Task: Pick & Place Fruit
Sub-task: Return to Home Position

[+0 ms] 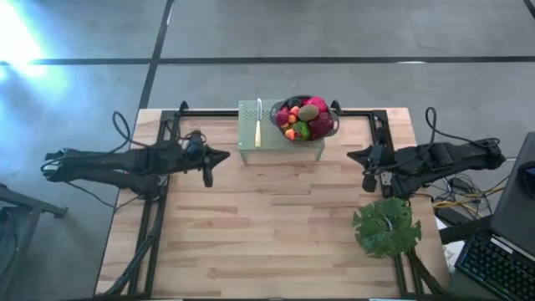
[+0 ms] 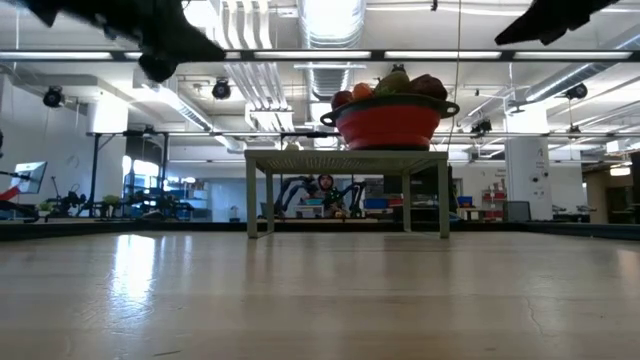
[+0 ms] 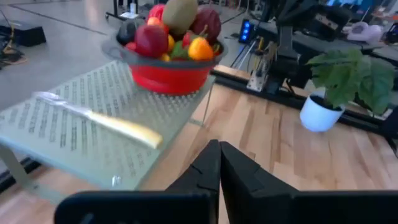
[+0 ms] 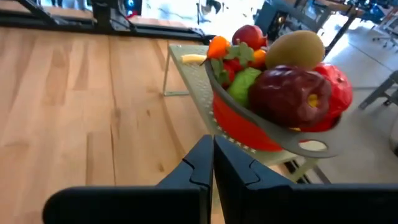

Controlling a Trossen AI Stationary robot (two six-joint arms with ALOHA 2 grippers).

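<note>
Several toy fruits (image 1: pixel 303 117) are heaped in a red bowl with a dark rim (image 1: pixel 324 127). The bowl stands on the right end of a pale green perforated stand (image 1: pixel 248 144) at the table's far middle. The heap (image 4: pixel 280 74) includes a brown kiwi, a dark maroon fruit, a green apple, red and orange pieces. My left gripper (image 1: pixel 221 155) hovers shut above the table, left of the stand, pointing toward it. My right gripper (image 1: pixel 354 156) hovers shut to the right of the stand. In the wrist views both gripper pairs (image 3: pixel 219 155) (image 4: pixel 212 152) hold nothing.
A pale-handled knife (image 1: pixel 258 125) lies on the stand's left part. A green leafy plant in a white pot (image 1: pixel 385 226) stands near the table's right front. Dark frame rails run along the table's left, right and far edges. A keyboard (image 1: pixel 501 263) lies beyond the right edge.
</note>
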